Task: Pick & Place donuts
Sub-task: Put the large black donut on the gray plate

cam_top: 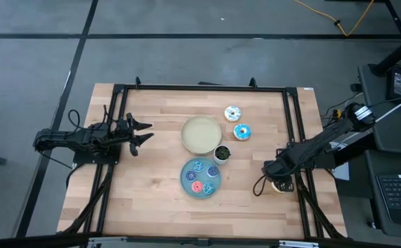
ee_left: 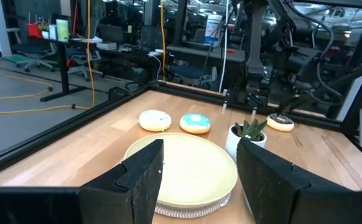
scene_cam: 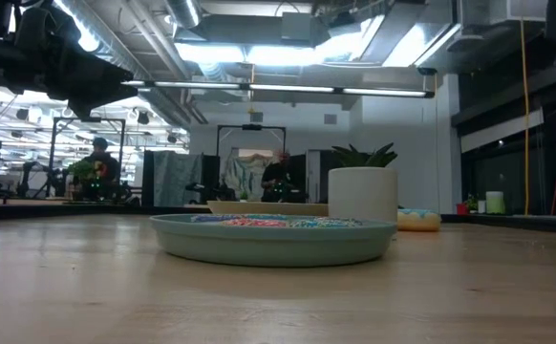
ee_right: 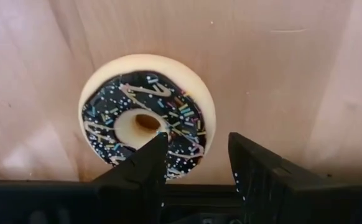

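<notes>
R gripper (ee_right: 193,165) fingers apart over glossy dark sprinkled donut (ee_right: 147,117) on wood; L gripper (ee_left: 199,180) fingers apart

I count three larger donuts: a white-iced donut (cam_top: 232,113), a light-blue-iced donut (cam_top: 242,132) and a dark-iced donut (ee_right: 147,118). Two plates: a cream plate (cam_top: 189,138) and a blue plate (cam_top: 185,180) carrying about five tiny donuts (cam_top: 200,176). One potted plant (cam_top: 222,153).

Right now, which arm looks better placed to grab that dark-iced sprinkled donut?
The right. Its claw hangs open directly over the dark-iced sprinkled toy donut near the table's right edge; the left claw waits far across the table.
</notes>
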Controlling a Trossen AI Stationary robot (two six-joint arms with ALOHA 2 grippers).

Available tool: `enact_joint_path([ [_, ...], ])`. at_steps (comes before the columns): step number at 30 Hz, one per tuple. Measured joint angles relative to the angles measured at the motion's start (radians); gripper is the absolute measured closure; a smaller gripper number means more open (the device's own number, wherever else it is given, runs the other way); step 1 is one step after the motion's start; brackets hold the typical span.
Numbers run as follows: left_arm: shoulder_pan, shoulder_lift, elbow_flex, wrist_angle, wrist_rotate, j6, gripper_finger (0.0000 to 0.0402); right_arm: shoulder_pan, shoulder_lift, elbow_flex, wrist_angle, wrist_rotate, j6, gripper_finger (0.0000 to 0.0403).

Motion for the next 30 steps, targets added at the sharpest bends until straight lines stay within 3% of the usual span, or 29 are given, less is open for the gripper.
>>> enact_joint_path([
  [18, 0.0, 0.0, 0.0, 0.001, 0.0, 0.0, 0.0205, 0.0, 0.091, 0.0, 0.056, 0.0, -0.02, 0.0235],
  [30, 0.0, 0.0, 0.0, 0.001, 0.0, 0.0, 0.0205, 0.0, 0.091, 0.0, 0.065, -0.001, -0.017, 0.0318],
])
